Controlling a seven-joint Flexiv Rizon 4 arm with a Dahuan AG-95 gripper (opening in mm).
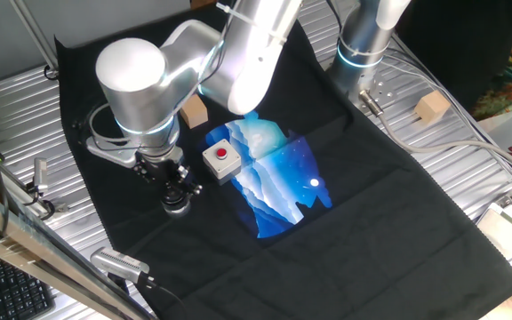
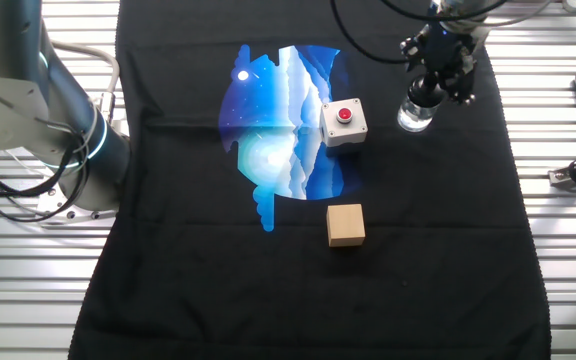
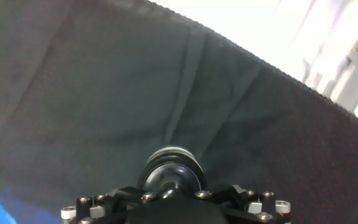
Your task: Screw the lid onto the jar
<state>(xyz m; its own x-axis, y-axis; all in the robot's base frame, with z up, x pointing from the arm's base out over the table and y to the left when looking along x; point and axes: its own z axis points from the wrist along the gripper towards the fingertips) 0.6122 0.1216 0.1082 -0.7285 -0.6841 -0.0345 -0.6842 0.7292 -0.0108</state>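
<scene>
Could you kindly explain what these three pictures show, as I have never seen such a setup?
A silver robot arm works over a black cloth on a metal table. Two pictures come from fixed cameras on different sides; the third looks down from the arm's hand. On the cloth lie a blue print, a white box with a red button, and a wooden cube; another cube sits on the table. The claw is down on the black lid, which sits atop the clear jar. Whether the claw grips it is unclear.
</scene>
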